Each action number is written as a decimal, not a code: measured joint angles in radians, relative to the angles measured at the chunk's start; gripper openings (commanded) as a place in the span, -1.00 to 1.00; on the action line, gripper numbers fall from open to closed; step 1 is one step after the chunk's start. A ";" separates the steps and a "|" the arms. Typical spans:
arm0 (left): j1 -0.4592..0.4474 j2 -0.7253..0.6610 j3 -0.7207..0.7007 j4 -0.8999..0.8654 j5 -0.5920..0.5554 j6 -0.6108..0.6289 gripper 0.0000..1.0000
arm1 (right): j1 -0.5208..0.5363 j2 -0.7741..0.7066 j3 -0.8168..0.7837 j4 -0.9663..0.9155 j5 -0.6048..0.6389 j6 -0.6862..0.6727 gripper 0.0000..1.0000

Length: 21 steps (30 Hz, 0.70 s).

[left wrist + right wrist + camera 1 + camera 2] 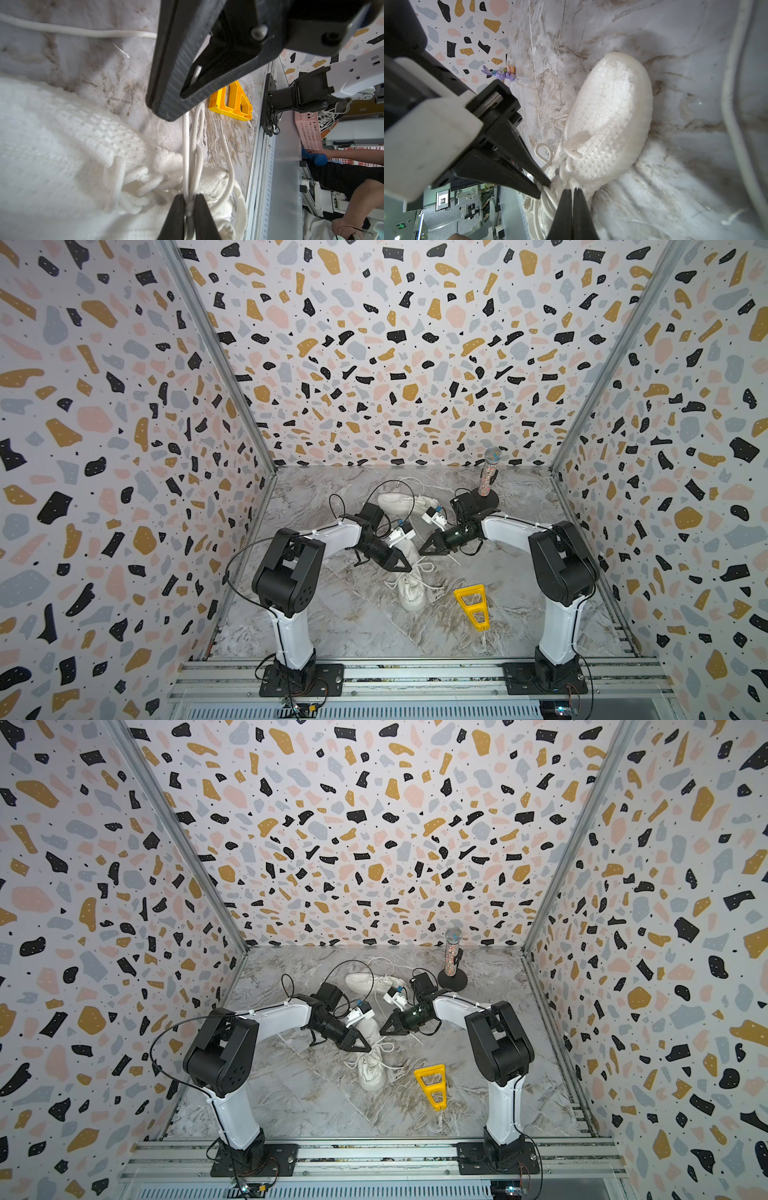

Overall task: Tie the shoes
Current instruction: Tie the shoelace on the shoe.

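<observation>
Left end effector (pixel 189 196) pinches lace (pixel 186 135), lower centre of frame; right end effector (pixel 572 190) clenched, hold unclear. You pull hard, lace slips or shoe (pixel 411 593) drags.

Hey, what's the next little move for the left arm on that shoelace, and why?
Probably draw the left gripper slowly away from the near shoe to tension the lace. It pinches lace strands over the shoe's lacing, and a slack loop lies loose beside them. The right gripper is shut close by; whether it holds lace is unclear.
</observation>
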<state>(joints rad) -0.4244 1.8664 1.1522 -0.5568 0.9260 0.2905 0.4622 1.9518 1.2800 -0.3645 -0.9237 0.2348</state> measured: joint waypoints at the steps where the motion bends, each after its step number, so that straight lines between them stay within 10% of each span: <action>1: 0.002 0.000 0.000 0.000 0.000 0.000 -0.73 | 0.000 -0.001 0.001 -0.005 0.005 -0.008 -1.00; 21: 0.009 0.000 0.000 0.000 0.002 0.000 -0.77 | -0.022 -0.015 0.060 -0.140 0.100 -0.134 -1.00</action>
<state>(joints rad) -0.4152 1.8664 1.1522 -0.5568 0.9276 0.2909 0.4400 1.9369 1.3399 -0.5041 -0.8234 0.1013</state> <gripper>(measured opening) 0.122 0.049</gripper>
